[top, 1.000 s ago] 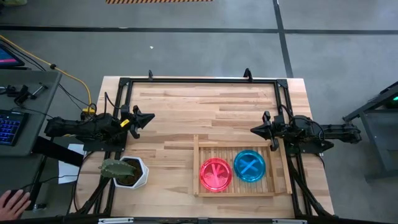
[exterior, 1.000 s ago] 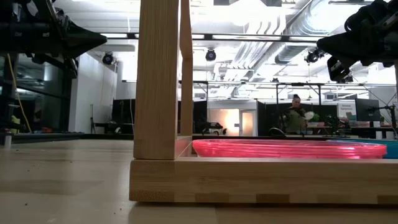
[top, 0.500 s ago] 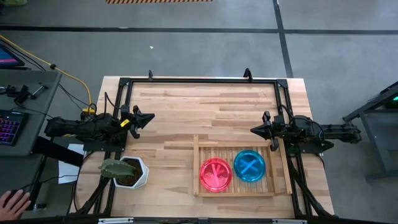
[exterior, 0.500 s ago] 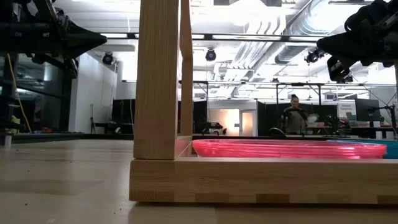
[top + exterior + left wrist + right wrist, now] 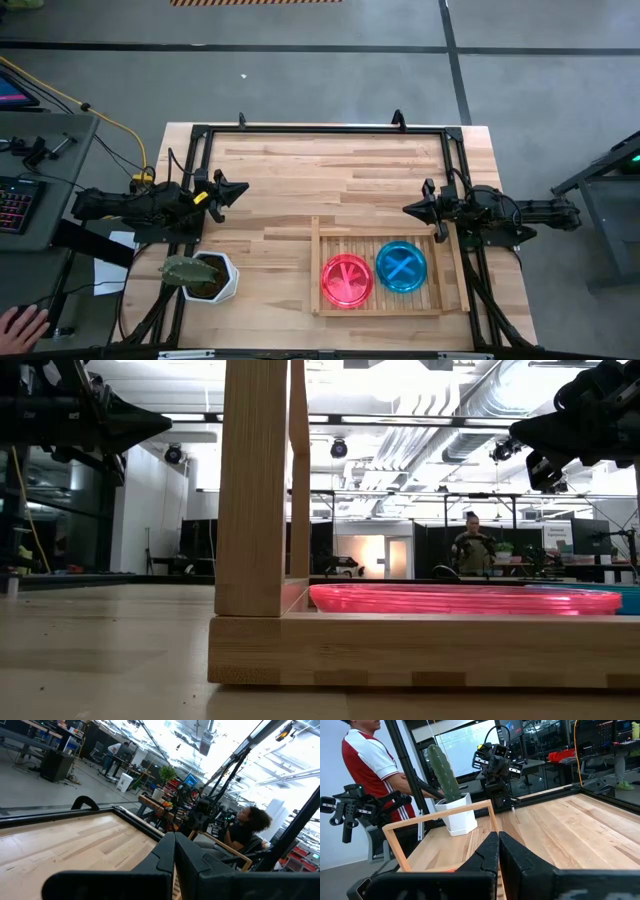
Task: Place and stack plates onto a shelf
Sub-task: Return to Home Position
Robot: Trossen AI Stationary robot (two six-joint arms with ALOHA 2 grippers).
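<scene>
Pink plates [image 5: 347, 279] and teal plates [image 5: 401, 266] sit stacked side by side on the shelf [image 5: 315, 265]. Left gripper [image 5: 241, 188] well clear, right gripper [image 5: 407, 209] just past shelf's far rim. Both finger pairs pressed together, holding nothing.

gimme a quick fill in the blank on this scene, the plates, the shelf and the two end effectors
1. The pink plates and the teal-blue plates sit on the shelf in ____ separate stacks.
2. The left end effector and the right end effector are both ____ and hold nothing.
3. Of the two arms, the white plant pot stands nearer the ____ one.

Missing words: two; shut; left
</scene>
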